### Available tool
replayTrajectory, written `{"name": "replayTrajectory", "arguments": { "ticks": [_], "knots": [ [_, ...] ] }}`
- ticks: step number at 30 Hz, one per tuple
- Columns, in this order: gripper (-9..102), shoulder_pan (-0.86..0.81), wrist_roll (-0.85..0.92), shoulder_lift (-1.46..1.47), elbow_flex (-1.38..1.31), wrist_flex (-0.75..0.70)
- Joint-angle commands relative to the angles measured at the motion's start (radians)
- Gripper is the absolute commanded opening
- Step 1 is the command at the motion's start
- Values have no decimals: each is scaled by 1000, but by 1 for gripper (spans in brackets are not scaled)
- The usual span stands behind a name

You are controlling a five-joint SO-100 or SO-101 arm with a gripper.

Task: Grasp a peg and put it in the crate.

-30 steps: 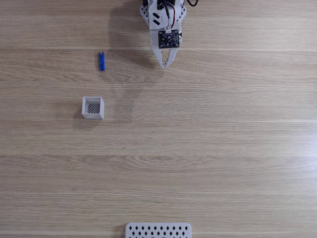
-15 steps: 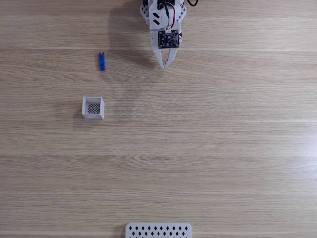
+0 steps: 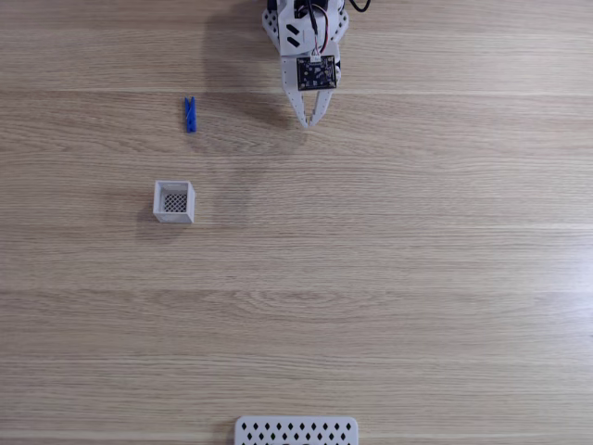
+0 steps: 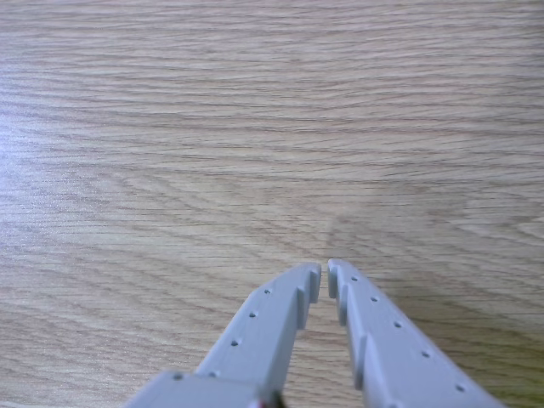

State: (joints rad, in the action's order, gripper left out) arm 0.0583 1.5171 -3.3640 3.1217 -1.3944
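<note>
Fingers point(image 4: 325, 274): tips together with a thin slit between them, nothing held, seen in the other view against bare wooden surface point(image 4: 170, 127). In the fixed view the fingers point(image 3: 306, 121) hang at the top centre, pointing down the picture.

Peg point(image 3: 190, 114): lies on the surface well to the left of the fingertips in the fixed view, at about their level, long axis running up and down the picture. Not touched.

Crate point(image 3: 173, 201): stands upright, open-topped, mesh bottom bare, below the peg and farther from the fingers. Apart from the peg.

Perforated white plate point(image 3: 296, 431): farthest, at the bottom edge, well apart from everything.

Assessment: the approach step appears not yet begun. The next move calls for swinging left over the peg, parting the fingers, aligning them across its narrow width, then descending.
</note>
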Motion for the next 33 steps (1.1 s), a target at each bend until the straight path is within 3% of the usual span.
{"name": "replayTrajectory", "arguments": {
  "ticks": [1,11,20,27,33],
  "knots": [
    [0,3,-9,-31,15,20],
    [0,2,6,12,14,26],
    [0,-43,9,426,-242,69],
    [0,-327,83,962,-658,67],
    [0,-695,499,1319,-951,71]
  ]
}}
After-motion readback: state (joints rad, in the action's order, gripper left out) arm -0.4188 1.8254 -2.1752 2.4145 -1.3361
